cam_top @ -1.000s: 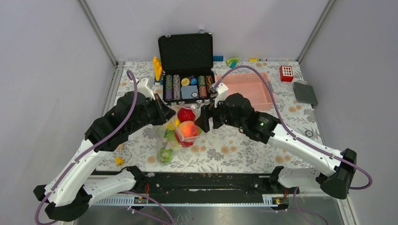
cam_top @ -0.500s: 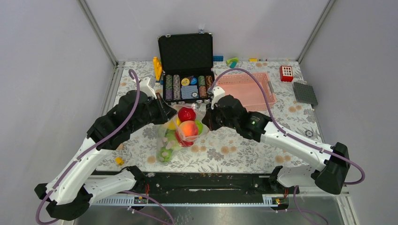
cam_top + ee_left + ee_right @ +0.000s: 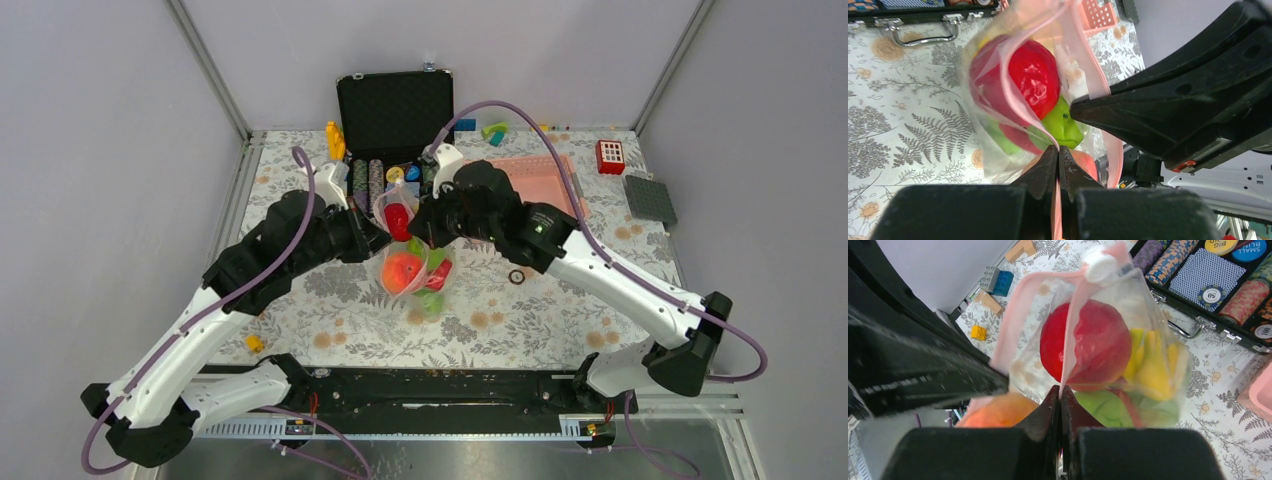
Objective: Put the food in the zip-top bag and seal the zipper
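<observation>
The zip-top bag (image 3: 412, 262) hangs between both grippers above the flowered table, bulging with the food. Inside it I see a red fruit (image 3: 1093, 345), yellow bananas (image 3: 1153, 365), a green cabbage (image 3: 1103, 407) and an orange fruit (image 3: 402, 270). My left gripper (image 3: 1058, 147) is shut on the pink zipper (image 3: 1015, 100) at the bag's left side. My right gripper (image 3: 1059, 389) is shut on the same zipper (image 3: 1070, 335) from the right, facing the left one. A white slider (image 3: 1100, 267) sits at the strip's far end. In the top view the left gripper (image 3: 375, 236) and right gripper (image 3: 426, 232) flank the bag.
An open black case of poker chips (image 3: 395, 130) stands just behind the bag. The pink mesh basket (image 3: 548, 185) lies at the back right, with a red block (image 3: 610, 157) and a grey plate (image 3: 650, 198) beyond it. A small ring (image 3: 516, 276) and a yellow block (image 3: 254, 343) lie on the table.
My right gripper has gone from open to shut on the bag's mouth. My right arm has moved toward the back and the bag has come up off the table.
</observation>
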Tool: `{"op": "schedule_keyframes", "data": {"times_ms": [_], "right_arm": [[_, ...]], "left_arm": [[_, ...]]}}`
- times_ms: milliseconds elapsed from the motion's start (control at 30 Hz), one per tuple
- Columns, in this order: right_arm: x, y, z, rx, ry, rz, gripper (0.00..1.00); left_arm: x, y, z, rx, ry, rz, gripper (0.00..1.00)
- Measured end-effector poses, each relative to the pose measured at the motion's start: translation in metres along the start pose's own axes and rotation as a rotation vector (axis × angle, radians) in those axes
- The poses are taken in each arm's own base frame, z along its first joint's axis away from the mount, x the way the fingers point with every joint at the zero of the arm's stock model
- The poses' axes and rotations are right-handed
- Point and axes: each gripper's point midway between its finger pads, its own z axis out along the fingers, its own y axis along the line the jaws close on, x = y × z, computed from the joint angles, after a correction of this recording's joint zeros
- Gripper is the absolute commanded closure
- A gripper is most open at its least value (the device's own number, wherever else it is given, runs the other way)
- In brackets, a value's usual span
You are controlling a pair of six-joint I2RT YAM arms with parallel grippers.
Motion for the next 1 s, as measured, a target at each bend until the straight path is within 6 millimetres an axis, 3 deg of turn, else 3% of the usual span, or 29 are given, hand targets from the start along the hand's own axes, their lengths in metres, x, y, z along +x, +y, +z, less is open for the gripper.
{"op": "schedule_keyframes", "data": {"times_ms": [267, 600, 767, 1000], "right_arm": [[-0.004, -0.014, 0.005, 0.087, 0.071, -0.075, 0.98], [0.000, -0.079, -0.018, 0.312, 0.138, -0.142, 0.99], [-0.006, -0.072, -0.022, 0.275, 0.138, -0.163, 1.00], [-0.007, -0.053, -0.021, 0.175, 0.146, -0.162, 1.00]], "left_arm": [[0.007, -0.002, 0.010, 0.012, 0.039, 0.004, 1.00], [-0.006, 0.028, -0.004, -0.131, -0.060, 0.013, 1.00], [-0.002, 0.023, 0.001, -0.103, -0.030, 0.035, 1.00], [0.005, -0.002, 0.021, 0.013, 0.037, 0.044, 1.00]]}}
